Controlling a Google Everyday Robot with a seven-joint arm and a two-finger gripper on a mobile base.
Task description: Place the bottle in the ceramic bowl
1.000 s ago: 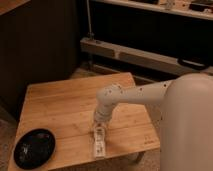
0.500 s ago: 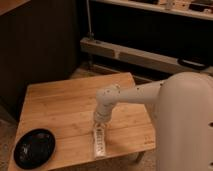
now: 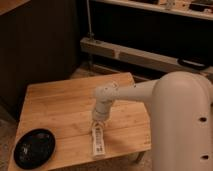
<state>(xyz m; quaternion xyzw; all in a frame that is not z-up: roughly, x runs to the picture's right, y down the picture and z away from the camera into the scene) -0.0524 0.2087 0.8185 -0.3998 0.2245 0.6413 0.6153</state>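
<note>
The bottle (image 3: pixel 98 142) is small, slim and white with a label. It lies on its side on the wooden table (image 3: pixel 60 107), near the front edge. My gripper (image 3: pixel 98 126) points straight down from the white arm (image 3: pixel 135 95) and meets the bottle's far end, shut on it. The bottle's near end still rests on the wood. The ceramic bowl (image 3: pixel 34 148) is round, shallow and glossy black. It sits at the table's front left corner, well to the left of the bottle and apart from it.
My large white body (image 3: pixel 182 125) fills the right side, close to the table's right edge. Behind the table stand a dark wall and a low metal shelf rail (image 3: pixel 135 55). The floor lies beyond the table's front and left edges.
The gripper has come down onto the bottle's far end and gone shut there. Bottle and bowl lie where they were.
</note>
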